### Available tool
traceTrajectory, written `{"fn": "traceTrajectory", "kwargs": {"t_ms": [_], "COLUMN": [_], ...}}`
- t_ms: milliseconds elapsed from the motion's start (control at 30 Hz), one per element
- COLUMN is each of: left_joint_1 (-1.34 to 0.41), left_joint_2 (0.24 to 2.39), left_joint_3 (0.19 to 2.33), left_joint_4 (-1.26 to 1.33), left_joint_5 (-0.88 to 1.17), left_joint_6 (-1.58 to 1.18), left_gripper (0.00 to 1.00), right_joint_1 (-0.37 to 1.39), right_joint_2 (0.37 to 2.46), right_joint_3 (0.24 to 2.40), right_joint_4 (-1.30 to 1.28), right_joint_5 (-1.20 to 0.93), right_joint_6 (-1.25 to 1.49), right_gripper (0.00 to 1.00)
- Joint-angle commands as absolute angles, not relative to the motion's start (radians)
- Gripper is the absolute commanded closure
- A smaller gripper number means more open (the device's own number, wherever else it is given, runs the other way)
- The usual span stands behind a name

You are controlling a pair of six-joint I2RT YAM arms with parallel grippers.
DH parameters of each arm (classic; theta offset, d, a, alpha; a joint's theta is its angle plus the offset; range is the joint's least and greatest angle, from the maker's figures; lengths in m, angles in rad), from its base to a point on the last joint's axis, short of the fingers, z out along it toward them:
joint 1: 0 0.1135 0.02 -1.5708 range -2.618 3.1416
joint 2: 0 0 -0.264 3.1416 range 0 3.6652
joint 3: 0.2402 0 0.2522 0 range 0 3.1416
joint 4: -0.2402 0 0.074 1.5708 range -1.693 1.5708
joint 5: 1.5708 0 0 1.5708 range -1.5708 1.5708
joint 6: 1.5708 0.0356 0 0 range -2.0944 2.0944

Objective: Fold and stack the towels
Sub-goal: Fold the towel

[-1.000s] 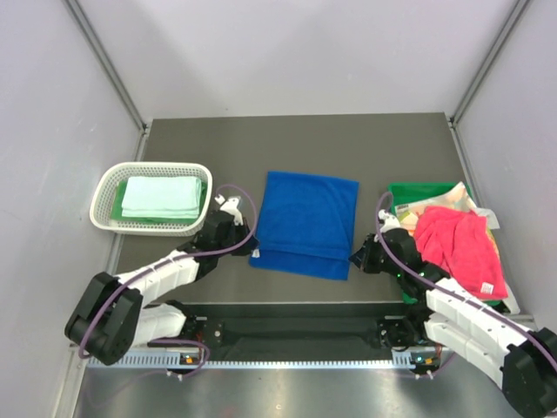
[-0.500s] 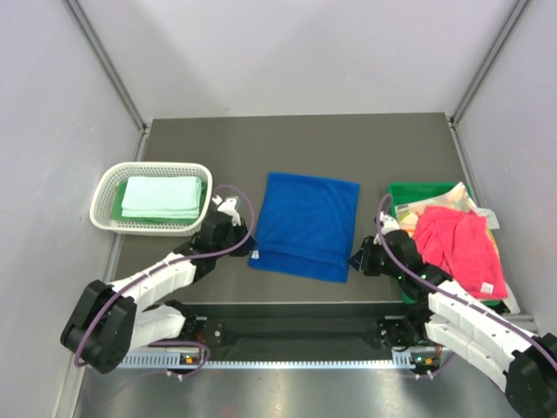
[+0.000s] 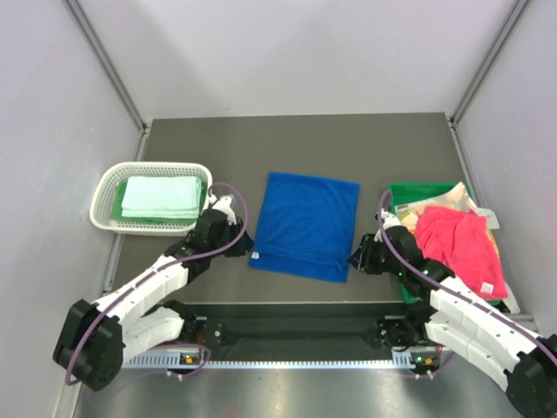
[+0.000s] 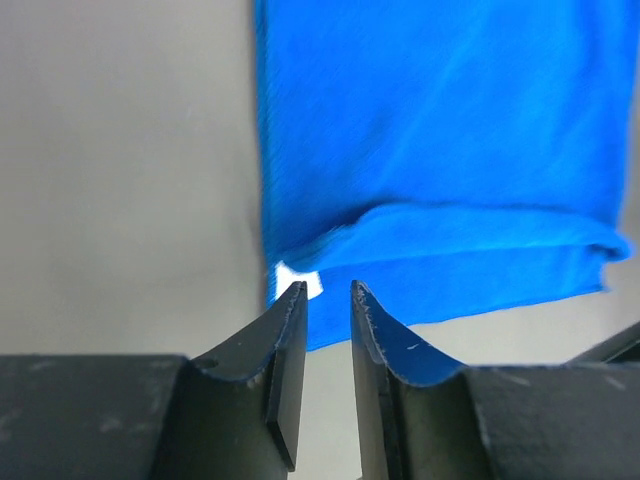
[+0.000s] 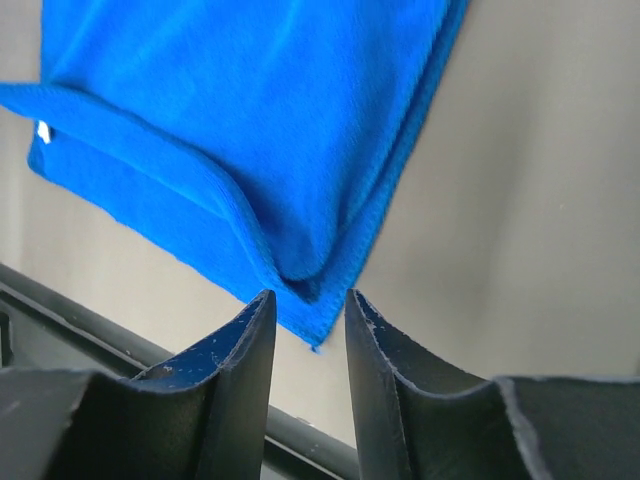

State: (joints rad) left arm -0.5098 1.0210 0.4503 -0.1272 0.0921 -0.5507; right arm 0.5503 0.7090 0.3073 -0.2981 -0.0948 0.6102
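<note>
1. Royal blue towel [image 3: 306,225]: flat, centre of top view, near hem doubled over (partial fold).
2. Left gripper [image 4: 327,287]: jaws a slit apart, empty, at lower-left corner by white tag [image 4: 298,280].
3. Right gripper [image 5: 308,293]: same, lower-right corner. Prob lined up for 2-corner pinch.

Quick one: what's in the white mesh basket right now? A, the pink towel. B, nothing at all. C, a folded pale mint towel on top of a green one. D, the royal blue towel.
C: the white basket holds a folded pale mint towel lying on a green towel, while the royal blue towel and the pink towel both lie outside it.
</note>
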Motion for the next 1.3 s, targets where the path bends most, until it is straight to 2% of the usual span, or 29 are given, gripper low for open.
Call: {"fn": "traceTrajectory", "kwargs": {"t_ms": [0,67,100,233,367,500,667,733,867,1067,1267], "left_joint_1": [-0.512,-0.511,-0.512,-0.512,-0.512,-0.515,-0.522,-0.523,-0.528,-0.529,-0.529], "left_joint_2": [1.000,1.035,1.051,1.115,1.219,1.276,1.227,1.204,1.163,1.144,1.118], "left_joint_3": [0.549,0.566,0.586,0.592,0.606,0.620,0.581,0.563,0.520,0.494,0.477], "left_joint_4": [-0.161,-0.163,-0.173,-0.152,-0.127,-0.123,-0.136,-0.153,-0.169,-0.209,-0.251], "left_joint_5": [0.097,0.087,0.086,0.061,0.028,0.044,0.069,0.086,0.098,0.107,0.107], "left_joint_6": [-0.535,-0.529,-0.528,-0.535,-0.546,-0.543,-0.549,-0.551,-0.560,-0.560,-0.563], "left_gripper": [0.70,0.68,0.63,0.52,0.51,0.57,0.64,0.73,0.80,0.88,0.91], "right_joint_1": [0.587,0.604,0.618,0.660,0.686,0.716,0.775,0.784,0.799,0.822,0.856], "right_joint_2": [0.750,0.765,0.775,0.764,0.795,0.851,0.871,0.885,0.902,0.926,0.954], "right_joint_3": [0.397,0.405,0.405,0.381,0.380,0.388,0.368,0.362,0.356,0.370,0.396], "right_joint_4": [-0.324,-0.330,-0.333,-0.338,-0.330,-0.311,-0.290,-0.290,-0.279,-0.268,-0.285], "right_joint_5": [-0.034,-0.005,0.023,0.107,0.185,0.207,0.238,0.239,0.244,0.245,0.265], "right_joint_6": [0.615,0.644,0.653,0.756,0.814,0.848,0.899,0.907,0.917,0.933,0.927], "right_gripper": [0.66,0.65,0.65,0.59,0.58,0.59,0.55,0.55,0.55,0.58,0.61]}}
